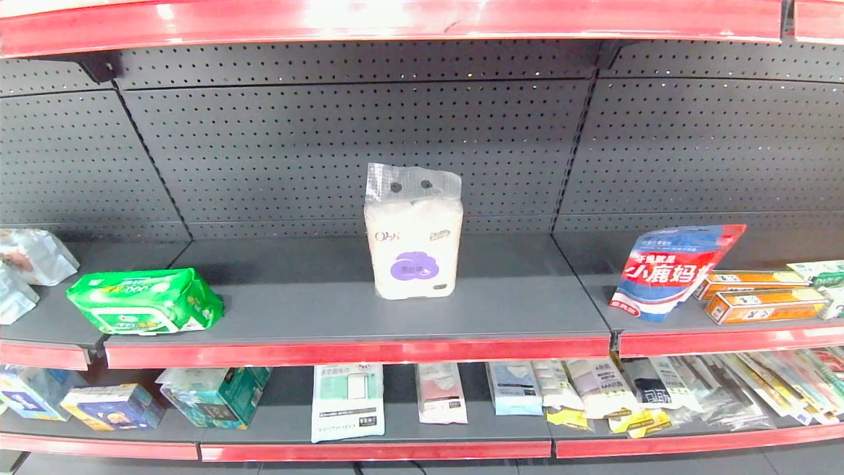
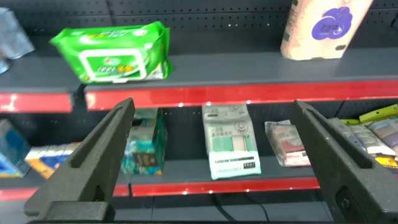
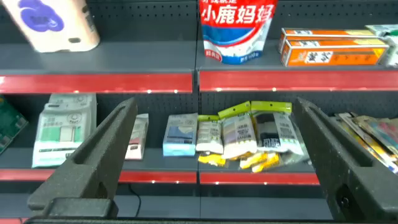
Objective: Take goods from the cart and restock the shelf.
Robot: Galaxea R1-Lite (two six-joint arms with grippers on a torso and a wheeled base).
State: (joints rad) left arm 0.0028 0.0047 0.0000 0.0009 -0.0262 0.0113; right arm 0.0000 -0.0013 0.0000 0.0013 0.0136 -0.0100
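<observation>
A white toilet-roll pack [image 1: 413,237] with a purple label stands upright in the middle of the grey shelf [image 1: 316,310]; its lower part shows in the left wrist view [image 2: 320,28] and in the right wrist view [image 3: 56,23]. A green wipes pack [image 1: 146,301] [image 2: 112,51] lies at the shelf's left. A red, white and blue pouch [image 1: 666,270] [image 3: 236,30] leans at the right. My left gripper [image 2: 211,155] is open in front of the lower shelf, nothing between its fingers. My right gripper [image 3: 214,155] is open too, facing the lower shelf's small packets.
Orange boxes [image 1: 758,297] [image 3: 333,48] lie right of the pouch. White bags [image 1: 26,267] sit at the far left. The lower shelf [image 1: 376,429] holds boxes, a white and green pouch [image 2: 231,140] and several flat packets [image 3: 242,134]. The middle shelf has free room on both sides of the toilet-roll pack.
</observation>
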